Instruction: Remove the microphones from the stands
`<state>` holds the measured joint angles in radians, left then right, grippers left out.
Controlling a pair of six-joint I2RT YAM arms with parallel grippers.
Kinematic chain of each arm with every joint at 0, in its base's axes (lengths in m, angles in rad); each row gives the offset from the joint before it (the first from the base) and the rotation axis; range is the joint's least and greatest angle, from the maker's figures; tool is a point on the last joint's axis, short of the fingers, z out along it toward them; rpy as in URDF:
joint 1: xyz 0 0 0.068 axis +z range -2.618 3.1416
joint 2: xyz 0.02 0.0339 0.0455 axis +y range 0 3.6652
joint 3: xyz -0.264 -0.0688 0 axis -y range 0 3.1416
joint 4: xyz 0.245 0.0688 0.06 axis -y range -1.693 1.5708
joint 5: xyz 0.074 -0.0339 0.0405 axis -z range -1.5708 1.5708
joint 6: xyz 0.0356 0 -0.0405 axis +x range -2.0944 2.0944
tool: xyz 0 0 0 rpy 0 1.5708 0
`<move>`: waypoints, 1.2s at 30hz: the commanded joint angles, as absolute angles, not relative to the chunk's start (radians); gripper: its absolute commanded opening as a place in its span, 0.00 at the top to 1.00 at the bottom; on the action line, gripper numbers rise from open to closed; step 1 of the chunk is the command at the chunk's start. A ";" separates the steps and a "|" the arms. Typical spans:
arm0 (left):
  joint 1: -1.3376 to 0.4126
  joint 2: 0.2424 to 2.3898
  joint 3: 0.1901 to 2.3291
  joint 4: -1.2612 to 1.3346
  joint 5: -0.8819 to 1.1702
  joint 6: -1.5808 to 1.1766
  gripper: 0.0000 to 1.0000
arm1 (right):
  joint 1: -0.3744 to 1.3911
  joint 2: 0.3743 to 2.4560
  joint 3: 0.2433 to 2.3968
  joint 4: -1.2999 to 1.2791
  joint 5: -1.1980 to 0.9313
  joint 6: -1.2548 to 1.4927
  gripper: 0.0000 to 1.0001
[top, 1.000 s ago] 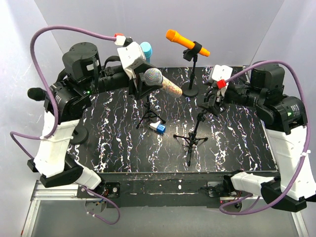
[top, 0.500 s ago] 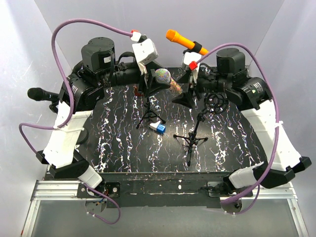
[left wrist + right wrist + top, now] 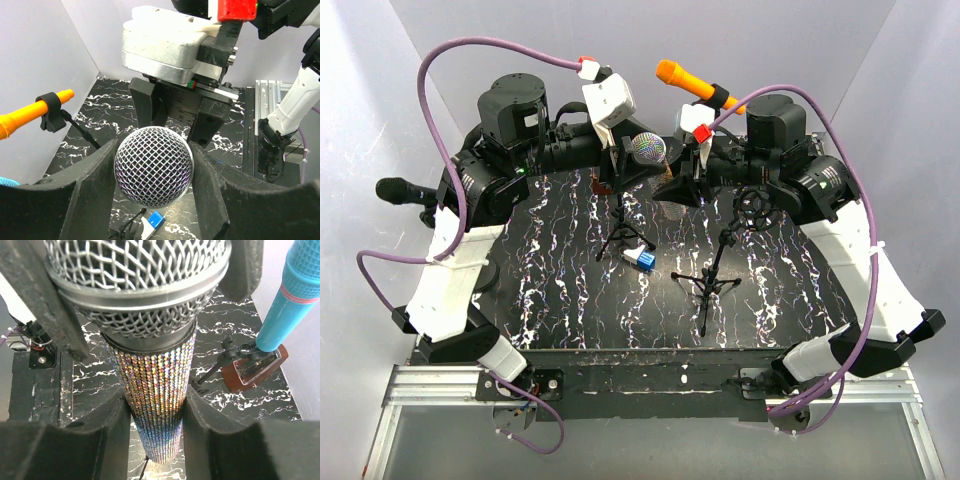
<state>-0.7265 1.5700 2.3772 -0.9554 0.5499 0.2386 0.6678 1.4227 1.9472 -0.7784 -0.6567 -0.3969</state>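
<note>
Item: microphone (image 3: 648, 150), silver mesh head (image 3: 153, 172) and sequined handle (image 3: 157, 390), held steeply tilted in the air, head up, over the far half of the desk (image 3: 800, 300), between the two arms. Left claw (image 3: 152, 167) – pinching the mesh head, one dark pad against each side of it. Right claw (image 3: 157, 427) – facing the left one, its pads set against both sides of the sequined handle just behind the head, gripping it. Beneath the left claw: small tripod stand (image 3: 620, 235), feet on the desk; its top is hidden by the claw in the overhead view, so whether its clip touches the handle cannot be told. Further contents: orange microphone (image 3: 695, 85) clipped on a stand at the rear edge, tilted; teal microphone (image 3: 295, 295) clipped on a stand with a brown base (image 3: 255, 367), near the back wall; black microphone (image 3: 405, 190) at the far left, beside the left arm; second tripod stand (image 3: 715, 275) right of centre, bearing a ring mount (image 3: 755, 208) with nothing in it; small blue and white object (image 3: 642, 259) lying on the desk, just beside the feet of the first tripod. Desk surface black with white veining
</note>
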 commanded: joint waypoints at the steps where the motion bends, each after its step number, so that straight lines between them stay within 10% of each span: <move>1: -0.721 1.554 2.413 -0.962 0.531 0.311 1.00 | 0.664 1.385 1.964 -0.722 -0.620 -0.356 0.99; 20: -0.707 1.548 2.439 -1.343 0.827 0.956 1.00 | 0.655 1.491 2.208 -1.177 -0.999 -0.497 0.99; 25: -0.707 1.356 2.102 -0.837 0.622 0.608 0.20 | 0.654 1.399 2.092 -0.959 -0.914 -0.381 0.99; 29: -0.707 1.310 2.046 -0.798 0.464 0.520 0.04 | 0.629 1.378 2.129 -0.939 -0.867 -0.344 0.99; 36: -0.707 1.241 1.942 -0.749 0.359 0.500 0.02 | 0.379 1.312 2.079 -0.629 -0.731 -0.017 0.99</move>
<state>-0.7086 1.2964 1.9934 -0.8093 0.4515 0.5354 0.5114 1.3548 2.0838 -0.8986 -0.8413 -0.2401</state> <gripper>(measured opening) 0.974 0.479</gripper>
